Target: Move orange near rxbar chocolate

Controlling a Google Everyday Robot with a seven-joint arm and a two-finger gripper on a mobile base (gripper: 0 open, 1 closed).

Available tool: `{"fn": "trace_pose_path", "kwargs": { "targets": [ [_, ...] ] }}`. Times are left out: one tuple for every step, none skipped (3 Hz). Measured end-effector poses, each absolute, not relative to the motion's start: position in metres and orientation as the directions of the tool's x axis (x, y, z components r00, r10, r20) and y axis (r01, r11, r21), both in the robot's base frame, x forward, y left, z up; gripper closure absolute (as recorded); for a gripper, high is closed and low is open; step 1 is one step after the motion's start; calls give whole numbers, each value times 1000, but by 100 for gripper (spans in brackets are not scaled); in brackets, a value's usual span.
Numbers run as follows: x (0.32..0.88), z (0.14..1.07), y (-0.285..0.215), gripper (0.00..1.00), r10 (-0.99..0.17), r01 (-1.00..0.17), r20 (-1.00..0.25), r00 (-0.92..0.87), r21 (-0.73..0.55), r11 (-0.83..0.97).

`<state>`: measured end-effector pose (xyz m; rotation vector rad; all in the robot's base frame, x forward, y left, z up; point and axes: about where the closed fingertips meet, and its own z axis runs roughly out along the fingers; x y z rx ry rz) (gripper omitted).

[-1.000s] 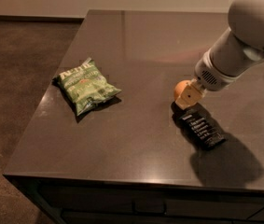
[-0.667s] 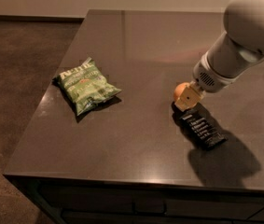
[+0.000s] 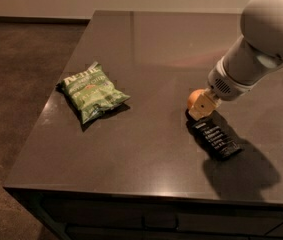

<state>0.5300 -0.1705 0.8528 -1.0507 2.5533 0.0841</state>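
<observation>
The orange (image 3: 194,98) is small and round, and partly hidden behind my gripper (image 3: 201,106), which is opening. It sits on the dark table (image 3: 146,49), right at the far end of the rxbar chocolate (image 3: 215,138). The bar is a flat black wrapper with white lettering, lying at an angle just in front and to the right of the orange. My grey arm (image 3: 261,44) comes in from the upper right.
A green crinkled chip bag (image 3: 92,91) lies on the left part of the table. The table's front edge (image 3: 131,191) and left edge drop off to a dark floor (image 3: 16,84).
My gripper and the orange have stayed at about the same height beside the bar. The arm has shifted a little. The bar and the bag have not moved.
</observation>
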Motion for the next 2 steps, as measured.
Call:
{"fn": "trace_pose_path", "kwargs": {
  "targets": [
    [529,853,-170,0,-668,-691,-364,-649,-87,718],
    [529,853,-170,0,-669,-691,-364,-649,-87,718]
  ]
}}
